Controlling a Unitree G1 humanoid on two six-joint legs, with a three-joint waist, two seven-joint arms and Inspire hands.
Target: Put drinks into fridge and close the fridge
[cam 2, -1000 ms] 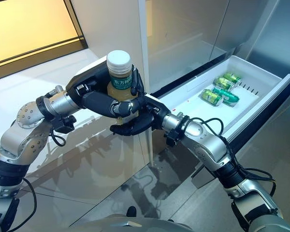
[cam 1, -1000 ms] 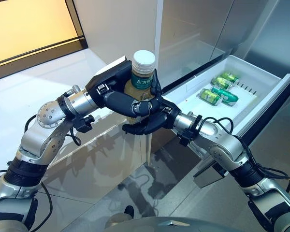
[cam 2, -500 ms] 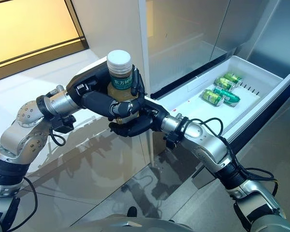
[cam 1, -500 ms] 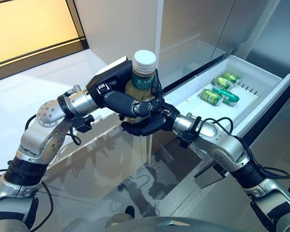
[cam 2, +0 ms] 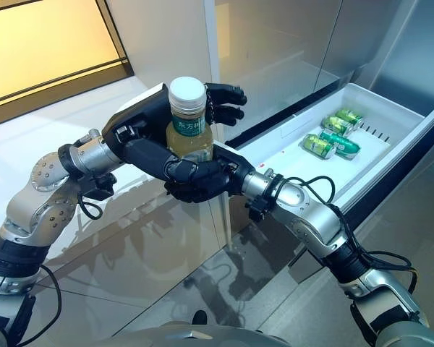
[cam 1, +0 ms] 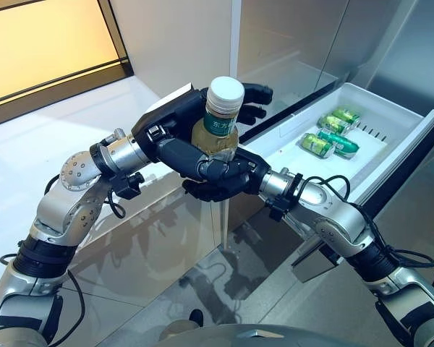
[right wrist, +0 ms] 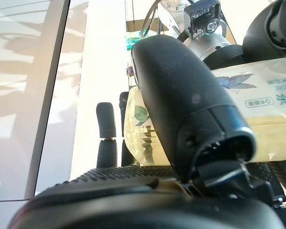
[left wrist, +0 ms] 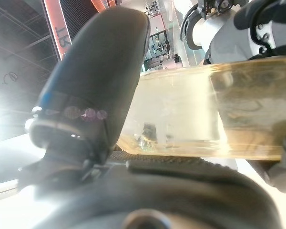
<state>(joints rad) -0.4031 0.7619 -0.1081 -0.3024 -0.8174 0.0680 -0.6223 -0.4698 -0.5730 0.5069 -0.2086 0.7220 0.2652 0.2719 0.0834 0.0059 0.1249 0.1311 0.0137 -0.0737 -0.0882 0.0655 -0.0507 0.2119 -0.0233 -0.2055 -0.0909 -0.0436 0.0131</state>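
Eye views: bottle [cam 1: 218, 124] upright, mid-air, left of the open fridge drawer [cam 1: 390, 144] w/ green cans [cam 1: 330, 135]. Left hand [cam 1: 175, 124] behind it, fingers straightened past the cap, thumb on bottle's lower front. Right hand [cam 1: 223, 181] curled round the base from below.
L wrist: thumb [left wrist: 93, 90] flat against bottle.
R wrist: thumb [right wrist: 190, 105] wraps bottle.

My silver-grey left arm reaches in from the left, its dark left hand [cam 1: 175, 134] with fingers spread straight past the bottle, thumb along its front. My right arm stretches from the lower right; my dark right hand [cam 1: 220, 182] curls round the bottle's base, though its fingertips seem partly hidden behind my left thumb.
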